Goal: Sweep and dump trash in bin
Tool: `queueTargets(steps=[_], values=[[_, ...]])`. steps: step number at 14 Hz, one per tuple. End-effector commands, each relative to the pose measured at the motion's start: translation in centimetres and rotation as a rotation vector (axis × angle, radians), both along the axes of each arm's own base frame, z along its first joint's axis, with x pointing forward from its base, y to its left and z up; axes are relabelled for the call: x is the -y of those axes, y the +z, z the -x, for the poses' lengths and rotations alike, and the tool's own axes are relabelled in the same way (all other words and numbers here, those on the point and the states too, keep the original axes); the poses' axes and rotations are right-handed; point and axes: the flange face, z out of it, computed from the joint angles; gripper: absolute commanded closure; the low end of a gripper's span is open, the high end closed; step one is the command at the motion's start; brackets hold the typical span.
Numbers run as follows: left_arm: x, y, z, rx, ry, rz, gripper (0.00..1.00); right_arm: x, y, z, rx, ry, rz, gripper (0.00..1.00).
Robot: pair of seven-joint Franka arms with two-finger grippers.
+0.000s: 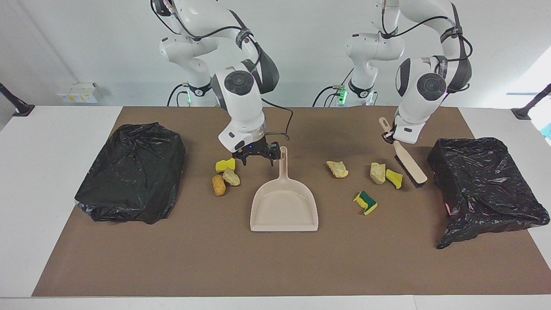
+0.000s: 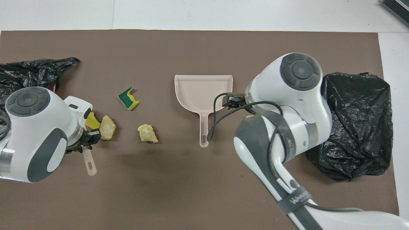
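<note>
Trash [image 1: 337,168]: seven scraps, three near one bag, four near the other.
Bags [image 1: 131,172]: two, black.
Dustpan [image 1: 284,206]: one.
Left gripper [image 1: 388,137]: clamped on brush [image 1: 410,165].
Right gripper [image 1: 257,160]: fingers spread, holding nothing, beside dustpan handle.

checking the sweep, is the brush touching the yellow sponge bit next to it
Apart. The facing view shows bare mat between the brush head and the yellow sponge bit.

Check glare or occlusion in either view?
Facing view: the black bags glint mildly, a bright window patch sits at the frame edge, and all scraps show. Overhead view: the right arm hides the three scraps beside the dustpan; soft arm shadows fall on the mat.
</note>
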Motion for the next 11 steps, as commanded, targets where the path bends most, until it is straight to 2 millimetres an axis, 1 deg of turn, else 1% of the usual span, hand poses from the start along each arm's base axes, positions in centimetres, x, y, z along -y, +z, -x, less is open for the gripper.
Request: queueTargets(steps=[1, 2, 3, 4, 6, 7, 8, 9, 11], values=[[-1.1, -1.0, 2.3, 0.036, -0.059, 0.008, 1.00, -3.2, -2.7, 0.9, 0.010, 0.018, -0.002, 0.00], [-0.5, -1.6, 2.3, 0.036, -0.085, 0.013, 1.00, -4.0, -3.8, 1.3, 0.007, 0.041, 0.010, 0.00], [-0.1, -1.8, 2.3, 0.040, -0.097, 0.017, 1.00, -4.1, -4.4, 1.6, 0.004, 0.062, 0.023, 0.00], [0.6, -1.8, 2.4, 0.038, -0.118, 0.024, 1.00, -4.0, -4.6, 1.8, 0.002, 0.074, 0.038, 0.00], [3.1, -1.8, 2.9, 0.029, -0.192, 0.056, 1.00, -3.9, -5.0, 1.9, 0.000, 0.096, 0.044, 0.00], [4.9, -2.0, 3.2, 0.020, -0.209, 0.093, 1.00, -5.1, -5.5, 2.8, -0.005, 0.120, 0.047, 0.00], [7.0, -2.1, 3.7, 0.017, -0.242, 0.114, 1.00, -5.8, -6.1, 3.8, -0.024, 0.150, 0.059, 0.00], [8.3, -2.2, 4.2, 0.012, -0.266, 0.117, 1.00, -6.0, -5.9, 4.1, -0.036, 0.177, 0.066, 0.00], [11.3, -2.1, 5.2, 0.006, -0.287, 0.153, 1.00, -5.9, -5.9, 4.2, -0.039, 0.190, 0.068, 0.00]])
